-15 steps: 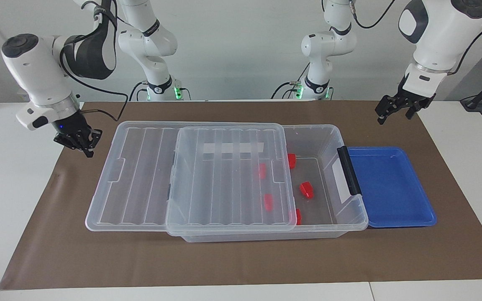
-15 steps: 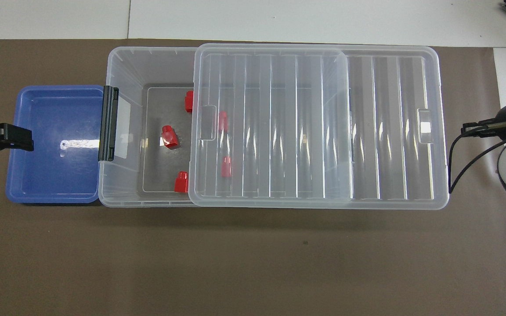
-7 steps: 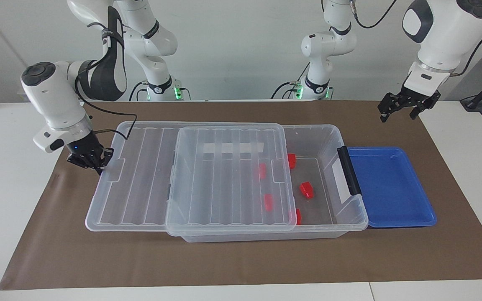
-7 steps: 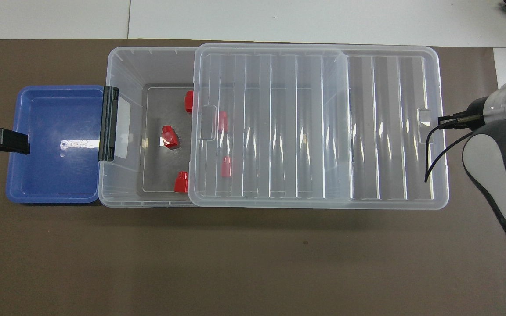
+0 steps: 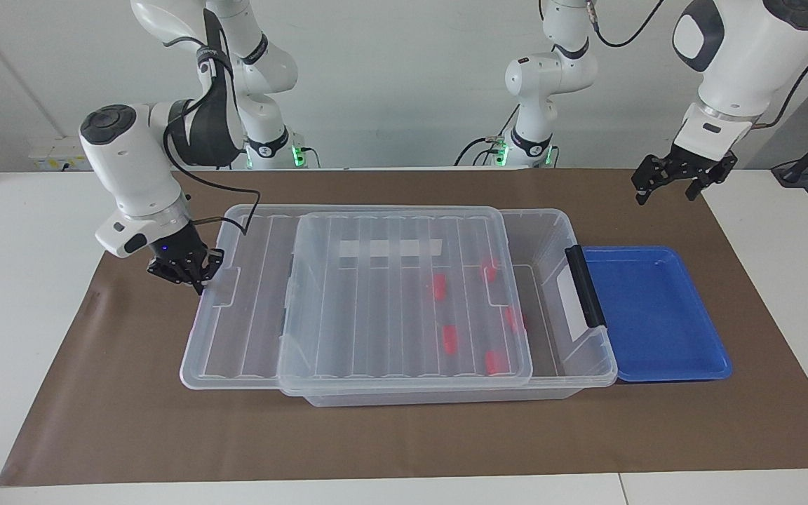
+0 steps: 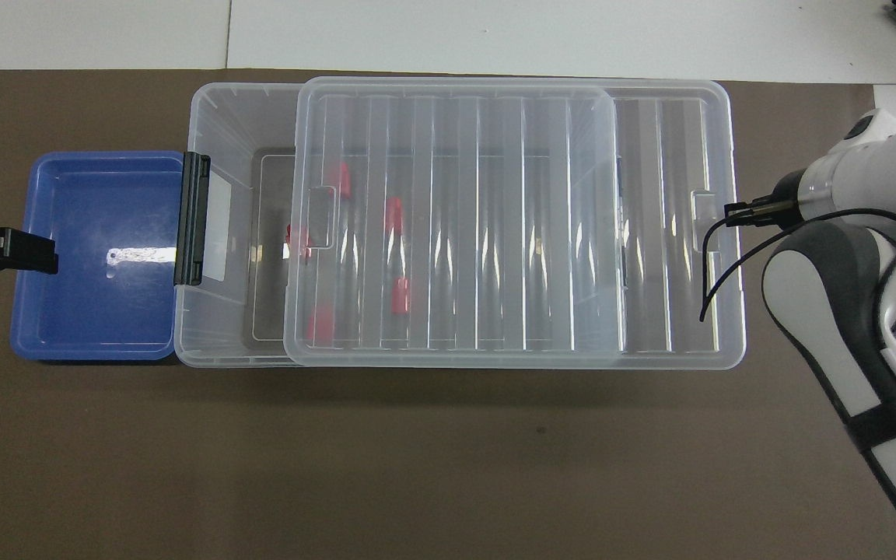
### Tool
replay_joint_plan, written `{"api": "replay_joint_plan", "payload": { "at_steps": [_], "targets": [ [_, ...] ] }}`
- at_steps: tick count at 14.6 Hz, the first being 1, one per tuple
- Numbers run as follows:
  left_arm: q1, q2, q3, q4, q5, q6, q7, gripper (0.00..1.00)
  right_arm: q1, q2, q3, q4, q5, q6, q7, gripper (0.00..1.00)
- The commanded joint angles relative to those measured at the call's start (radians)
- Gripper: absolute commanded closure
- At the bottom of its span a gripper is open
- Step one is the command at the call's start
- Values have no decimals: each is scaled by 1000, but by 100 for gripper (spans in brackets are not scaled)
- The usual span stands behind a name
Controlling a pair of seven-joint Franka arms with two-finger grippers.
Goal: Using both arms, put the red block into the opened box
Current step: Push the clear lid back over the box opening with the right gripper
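Red blocks: five, all inside the box, seen blurred through the ribbed lid; one lies at the lid's edge.
Box: clear bin on the brown mat, black latch at the left arm's end.
Lid: lies flat on the box, covering most of it and overhanging at the right arm's end; a strip of the box at the latch end is uncovered.
Blue tray: touching the box just past the latch.
Right gripper: fingertips pressed together, at the lid's overhanging end by its tab; holds nothing.
Left gripper: jaws spread, raised over the middle of the tray's outer edge; holds nothing.
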Motion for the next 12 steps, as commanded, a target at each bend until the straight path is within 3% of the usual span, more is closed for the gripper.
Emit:
{"api": "replay_joint_plan", "payload": {
  "at_steps": [1,5,7,12],
  "targets": [
    [10,-19,0,-16,-72,-5,21,0,23,10,4,0,56,14,25,100],
    [-21,-21,13,-19,-78,3,21,0,54,12,4,0,76,14,39,100],
    [-90,-22,74,-19,-78,3,18,0,72,12,4,-2,76,14,46,100],
    [-87,-24,87,-18,-77,9,23,0,110,12,6,-2,78,12,108,100]
  ]
}}
